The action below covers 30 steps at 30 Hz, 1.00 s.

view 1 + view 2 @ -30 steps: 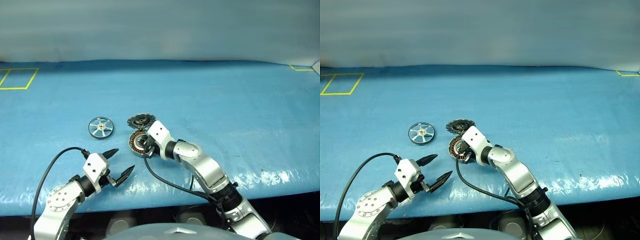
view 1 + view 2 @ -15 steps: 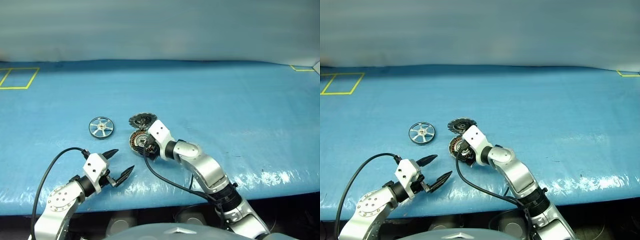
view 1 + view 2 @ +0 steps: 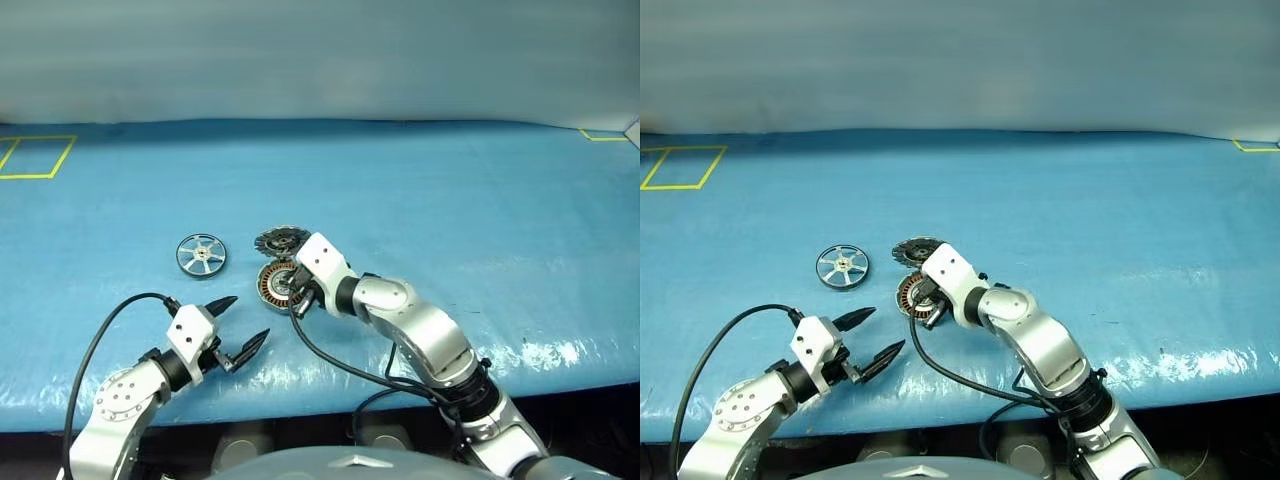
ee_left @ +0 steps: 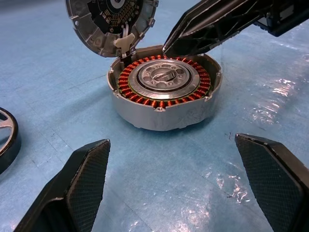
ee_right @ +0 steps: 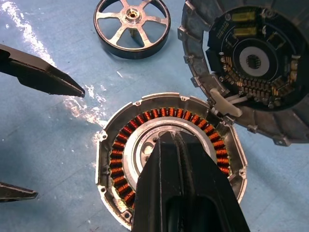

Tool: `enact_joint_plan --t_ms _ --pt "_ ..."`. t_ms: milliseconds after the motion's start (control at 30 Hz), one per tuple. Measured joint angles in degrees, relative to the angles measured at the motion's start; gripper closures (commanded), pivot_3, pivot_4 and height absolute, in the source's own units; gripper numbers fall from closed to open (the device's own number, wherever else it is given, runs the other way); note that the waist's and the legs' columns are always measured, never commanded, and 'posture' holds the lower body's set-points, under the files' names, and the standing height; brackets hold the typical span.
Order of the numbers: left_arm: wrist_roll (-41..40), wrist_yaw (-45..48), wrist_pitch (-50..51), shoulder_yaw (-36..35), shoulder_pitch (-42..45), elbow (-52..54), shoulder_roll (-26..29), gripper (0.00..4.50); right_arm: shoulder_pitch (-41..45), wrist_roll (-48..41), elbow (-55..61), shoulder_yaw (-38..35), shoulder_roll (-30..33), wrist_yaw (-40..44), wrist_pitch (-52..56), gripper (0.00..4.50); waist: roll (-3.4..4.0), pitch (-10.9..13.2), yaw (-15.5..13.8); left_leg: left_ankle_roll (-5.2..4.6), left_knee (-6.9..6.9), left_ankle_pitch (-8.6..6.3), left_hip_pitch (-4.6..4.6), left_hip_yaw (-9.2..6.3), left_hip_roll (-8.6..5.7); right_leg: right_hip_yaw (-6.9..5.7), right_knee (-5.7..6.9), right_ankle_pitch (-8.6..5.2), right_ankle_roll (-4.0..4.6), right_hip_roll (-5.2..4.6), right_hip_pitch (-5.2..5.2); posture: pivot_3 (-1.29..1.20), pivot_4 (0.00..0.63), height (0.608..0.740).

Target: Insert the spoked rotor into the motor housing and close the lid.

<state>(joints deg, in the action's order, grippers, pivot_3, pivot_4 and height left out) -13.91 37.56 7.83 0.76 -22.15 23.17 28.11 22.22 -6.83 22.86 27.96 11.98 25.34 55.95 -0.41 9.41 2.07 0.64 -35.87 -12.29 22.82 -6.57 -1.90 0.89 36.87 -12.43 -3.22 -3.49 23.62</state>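
The motor housing lies on the blue table with its copper windings showing. Its lid stands open at the far edge, dark inner face showing. The spoked rotor lies flat to the housing's left, apart from it. My right gripper is shut with nothing in it, its tip over the housing's silver centre, a little above it. My left gripper hangs open nearer the table's front edge, pointing at the housing with nothing between its fingers.
The blue sheet covers the whole table and gleams near the front edge. A yellow tape rectangle marks the far left corner, and a yellow tape mark the far right. A black cable loops from my right wrist.
My right gripper has risen a little above the housing. The left gripper, rotor, housing and lid stay where they were.
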Motion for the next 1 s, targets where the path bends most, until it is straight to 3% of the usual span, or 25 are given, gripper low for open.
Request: enact_joint_plan --t_ms 333,1000 --pt "1.0 -0.2 -0.9 0.3 -0.3 -0.3 -0.6 0.00 4.3 1.3 -7.2 3.0 0.4 1.0 -0.6 4.48 0.00 0.0 0.0 0.00 0.02 0.00 0.00 -0.01 0.00 -0.01 0.00 0.00 0.01 0.01 -0.01 0.00 0.150 0.740" --pt "1.5 -0.2 -1.0 0.3 -0.8 -0.3 -0.9 0.00 4.8 0.7 -5.9 4.5 3.2 6.6 -0.6 4.48 0.00 0.0 0.0 0.00 0.02 0.00 -0.01 -0.01 0.01 -0.02 0.00 0.00 0.01 0.01 -0.02 0.00 0.150 0.740"
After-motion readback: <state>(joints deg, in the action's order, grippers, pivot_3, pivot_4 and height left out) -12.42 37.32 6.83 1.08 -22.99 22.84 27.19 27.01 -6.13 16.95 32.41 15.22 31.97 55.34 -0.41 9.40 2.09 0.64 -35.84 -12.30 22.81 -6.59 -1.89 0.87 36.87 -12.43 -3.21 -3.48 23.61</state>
